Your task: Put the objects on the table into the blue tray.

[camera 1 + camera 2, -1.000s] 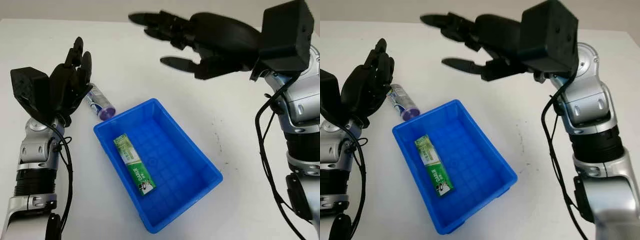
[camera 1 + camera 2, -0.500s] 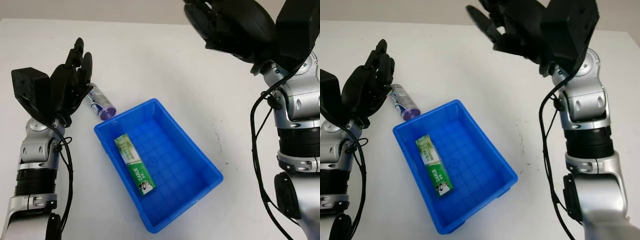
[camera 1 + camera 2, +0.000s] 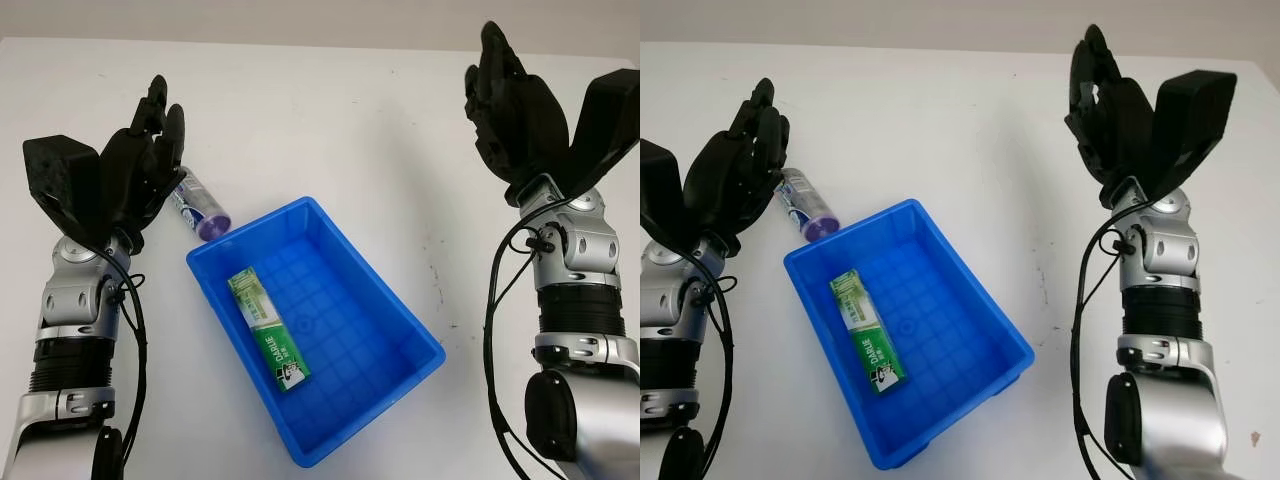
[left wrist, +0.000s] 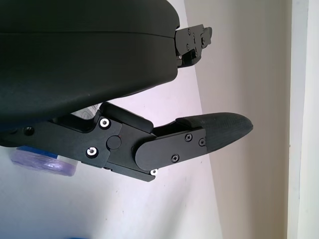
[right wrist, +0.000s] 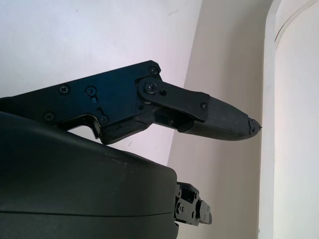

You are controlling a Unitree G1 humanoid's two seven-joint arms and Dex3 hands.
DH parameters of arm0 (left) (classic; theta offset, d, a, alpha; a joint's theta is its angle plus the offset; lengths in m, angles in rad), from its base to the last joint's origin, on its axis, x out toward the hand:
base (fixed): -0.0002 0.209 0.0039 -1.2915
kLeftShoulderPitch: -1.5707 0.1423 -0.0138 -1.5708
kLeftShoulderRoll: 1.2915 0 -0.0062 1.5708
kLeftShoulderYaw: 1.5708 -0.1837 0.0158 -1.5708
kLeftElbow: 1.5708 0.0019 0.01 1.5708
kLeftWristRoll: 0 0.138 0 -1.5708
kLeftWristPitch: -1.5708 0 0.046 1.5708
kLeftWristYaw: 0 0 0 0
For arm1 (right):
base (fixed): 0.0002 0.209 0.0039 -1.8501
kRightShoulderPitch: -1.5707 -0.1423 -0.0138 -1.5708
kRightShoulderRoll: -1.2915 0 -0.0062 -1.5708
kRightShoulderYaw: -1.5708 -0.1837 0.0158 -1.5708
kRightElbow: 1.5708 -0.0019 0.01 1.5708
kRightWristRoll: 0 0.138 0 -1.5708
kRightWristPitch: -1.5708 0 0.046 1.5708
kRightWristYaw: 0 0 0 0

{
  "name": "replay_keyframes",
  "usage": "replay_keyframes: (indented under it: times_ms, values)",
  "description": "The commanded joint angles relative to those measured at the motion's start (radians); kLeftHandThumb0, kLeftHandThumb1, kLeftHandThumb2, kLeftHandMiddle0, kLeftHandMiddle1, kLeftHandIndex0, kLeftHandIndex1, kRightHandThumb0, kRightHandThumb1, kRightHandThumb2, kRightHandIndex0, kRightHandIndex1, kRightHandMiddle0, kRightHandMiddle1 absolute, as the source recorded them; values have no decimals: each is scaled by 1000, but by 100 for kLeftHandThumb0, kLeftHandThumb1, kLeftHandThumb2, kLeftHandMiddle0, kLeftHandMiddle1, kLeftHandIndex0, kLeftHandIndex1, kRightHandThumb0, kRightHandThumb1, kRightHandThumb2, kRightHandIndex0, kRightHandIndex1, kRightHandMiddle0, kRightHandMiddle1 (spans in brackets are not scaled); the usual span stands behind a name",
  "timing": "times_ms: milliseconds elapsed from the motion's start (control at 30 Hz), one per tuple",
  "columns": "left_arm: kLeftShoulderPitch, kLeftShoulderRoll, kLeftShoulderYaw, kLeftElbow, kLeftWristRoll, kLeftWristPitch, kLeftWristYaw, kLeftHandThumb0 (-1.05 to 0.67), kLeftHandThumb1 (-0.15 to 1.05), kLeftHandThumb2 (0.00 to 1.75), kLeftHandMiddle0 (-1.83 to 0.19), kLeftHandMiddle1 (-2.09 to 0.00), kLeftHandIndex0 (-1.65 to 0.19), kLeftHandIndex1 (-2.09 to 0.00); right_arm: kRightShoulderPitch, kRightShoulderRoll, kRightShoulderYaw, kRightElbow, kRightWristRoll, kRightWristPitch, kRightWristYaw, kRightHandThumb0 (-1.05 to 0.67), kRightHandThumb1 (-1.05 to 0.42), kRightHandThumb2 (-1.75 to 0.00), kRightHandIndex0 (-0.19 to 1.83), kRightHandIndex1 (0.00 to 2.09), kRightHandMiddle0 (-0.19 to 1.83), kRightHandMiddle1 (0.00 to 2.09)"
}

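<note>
Having swung back from over the blue tray point(image 3: 400, 330), the right hand point(image 3: 515, 115) is hovering released, leaving the bottle point(image 3: 200, 205) beside the released left hand point(image 3: 135, 170).

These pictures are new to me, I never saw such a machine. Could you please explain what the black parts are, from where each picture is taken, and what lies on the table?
This is a humanoid robot with two arms. The black parts are its hands. Two pictures come from cameras in its head, looking down at a white table. The other two come from cameras at each wrist, very close to that hand.

The left hand is raised beside a small bottle with a purple cap, which lies on the table just outside the blue tray. The right hand is raised at the other side. Both are open and hold nothing. A green box already lies inside the tray.
</note>
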Motion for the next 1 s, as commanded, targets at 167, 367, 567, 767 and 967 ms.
replay_keyframes:
  times_ms: [167,367,567,767,967]
  values:
    - [-14,22,5,5,4,-4,-4,-76,105,66,19,0,19,0,59,19,1,-9,-13,-66,-36,-80,-105,-78,-19,0,-19,0]
    - [-48,81,-2,30,20,-8,-49,-76,105,66,19,0,19,0,86,22,9,-59,-7,-50,-36,-76,-105,-80,-19,0,-19,0]
    - [-127,262,-48,67,108,-105,-202,-73,105,51,19,0,19,-1,97,26,9,-75,8,-51,-20,-74,-105,-81,-19,0,-19,0]
    - [-293,394,-98,190,139,-189,-419,-68,87,4,2,-7,0,-10,100,28,20,-80,-3,-50,-24,-75,-105,-81,-19,0,-19,0]
    - [-390,518,-290,264,445,-369,-430,-53,77,4,3,-5,4,-5,102,44,21,-93,15,-54,-27,-73,-105,-80,-19,0,-19,0]
